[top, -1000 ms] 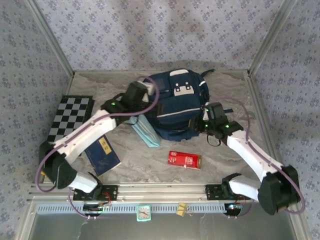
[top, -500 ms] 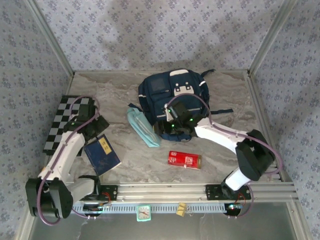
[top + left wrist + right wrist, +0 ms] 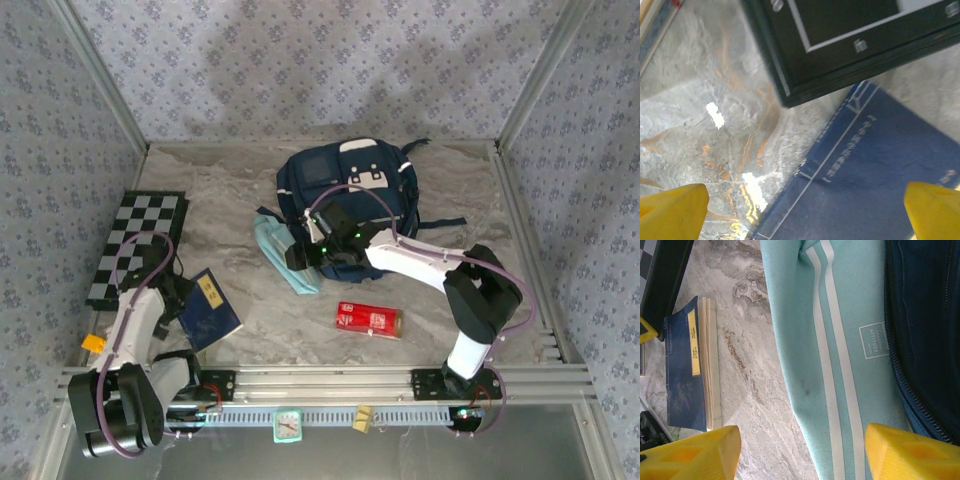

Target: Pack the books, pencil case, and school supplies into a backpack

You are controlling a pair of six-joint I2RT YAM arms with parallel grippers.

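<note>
The navy backpack (image 3: 345,195) lies at the back centre of the table. Against its left side rests the pale teal pencil case (image 3: 283,258), white-striped in the right wrist view (image 3: 840,365). My right gripper (image 3: 300,256) hovers open over the case, one yellow fingertip on either side (image 3: 802,455), holding nothing. A navy book with a yellow label (image 3: 207,310) lies at front left. My left gripper (image 3: 178,292) is open just above that book's cover (image 3: 880,165), fingertips wide apart (image 3: 802,220). The red box of school supplies (image 3: 368,319) lies at front centre.
A black-and-white chessboard (image 3: 135,248) lies at the left, its dark edge (image 3: 840,45) close to the book. The backpack's zipper edge (image 3: 925,340) runs beside the pencil case. Bare marble table (image 3: 290,330) lies between book and red box. A metal rail (image 3: 320,380) crosses the front.
The left arm pulled back from the backpack to the book at front left and opened fully. The right arm swung left across the backpack's front to above the pencil case, opening wider.
</note>
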